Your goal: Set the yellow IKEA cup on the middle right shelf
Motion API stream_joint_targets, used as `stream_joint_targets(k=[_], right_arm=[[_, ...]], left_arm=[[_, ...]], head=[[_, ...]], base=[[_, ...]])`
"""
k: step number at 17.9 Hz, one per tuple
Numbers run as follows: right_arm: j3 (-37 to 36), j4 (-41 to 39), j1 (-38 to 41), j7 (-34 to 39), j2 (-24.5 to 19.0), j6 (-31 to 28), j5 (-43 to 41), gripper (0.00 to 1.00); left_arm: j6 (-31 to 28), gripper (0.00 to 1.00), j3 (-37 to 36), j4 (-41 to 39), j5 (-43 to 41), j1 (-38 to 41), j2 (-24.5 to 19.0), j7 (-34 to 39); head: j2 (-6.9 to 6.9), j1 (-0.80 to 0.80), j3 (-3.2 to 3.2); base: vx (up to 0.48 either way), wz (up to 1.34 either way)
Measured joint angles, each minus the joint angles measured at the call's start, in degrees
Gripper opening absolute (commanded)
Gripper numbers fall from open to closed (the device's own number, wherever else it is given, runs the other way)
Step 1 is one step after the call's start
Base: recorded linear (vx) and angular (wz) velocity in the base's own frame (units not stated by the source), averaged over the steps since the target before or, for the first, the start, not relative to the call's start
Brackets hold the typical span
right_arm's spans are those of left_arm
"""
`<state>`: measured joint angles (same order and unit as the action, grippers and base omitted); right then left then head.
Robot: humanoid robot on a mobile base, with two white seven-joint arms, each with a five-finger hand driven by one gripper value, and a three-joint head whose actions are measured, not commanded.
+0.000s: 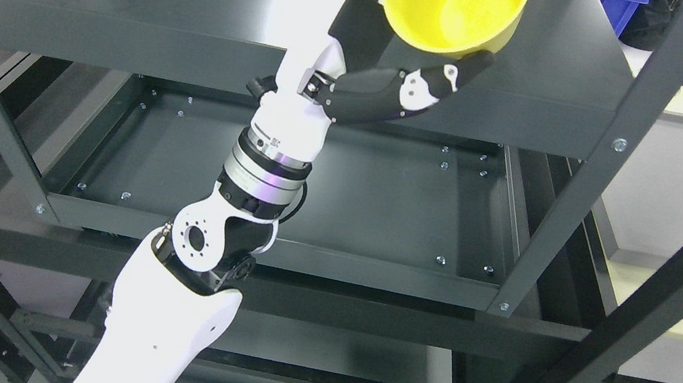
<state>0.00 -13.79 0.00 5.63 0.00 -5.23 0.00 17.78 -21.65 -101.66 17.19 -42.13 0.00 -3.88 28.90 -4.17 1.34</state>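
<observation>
A dark metal shelf rack (132,42) fills the head view, with a grey floor below it and a pale desk (674,299) off to the right of the rack. A bit of a blue bin (621,6) peeks out behind the rack's middle board. The left arm comes up from the bottom left, and its left hand (393,83) sits at the front edge of the middle board. This hand is gripping the yellow cup (453,7): one dark finger curls under the cup's side, and the rest of the hand is tucked behind it. The cup is held up in the air above the middle board, tipped so its open mouth faces the camera. It is bright yellow, smooth, and looks empty inside. The middle shelf (382,191) is that board, below the hand, and its right part is bare. So I think the cup must go up and in above the middle board, toward the rack's right side. The right arm does not show.
</observation>
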Motion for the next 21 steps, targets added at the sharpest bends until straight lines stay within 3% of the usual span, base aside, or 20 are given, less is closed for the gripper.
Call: stream_joint_targets(k=[8, 16, 21], right_arm=[[0.00, 0.00, 0.00, 0.00, 0.00, 0.00, 0.00, 0.99], [0.00, 0.00, 0.00, 0.00, 0.00, 0.01, 0.00, 0.99], [0.00, 0.00, 0.00, 0.00, 0.00, 0.01, 0.00, 0.99]], left_arm=[[0.71, 0.00, -1.11, -0.07, -0.01, -4.60, 0.00, 8.98], [-8.31, 0.00, -2.14, -0.12, 0.02, -8.02, 0.00, 26.80], [-17.92, 0.00, -3.63, -0.14, 0.19, -9.96, 0.01, 38.76]], head=[[0.00, 0.00, 0.00], [0.00, 0.00, 0.00], [0.00, 0.00, 0.00]], base=[[0.100, 0.06], [0.075, 0.03], [0.020, 0.00]])
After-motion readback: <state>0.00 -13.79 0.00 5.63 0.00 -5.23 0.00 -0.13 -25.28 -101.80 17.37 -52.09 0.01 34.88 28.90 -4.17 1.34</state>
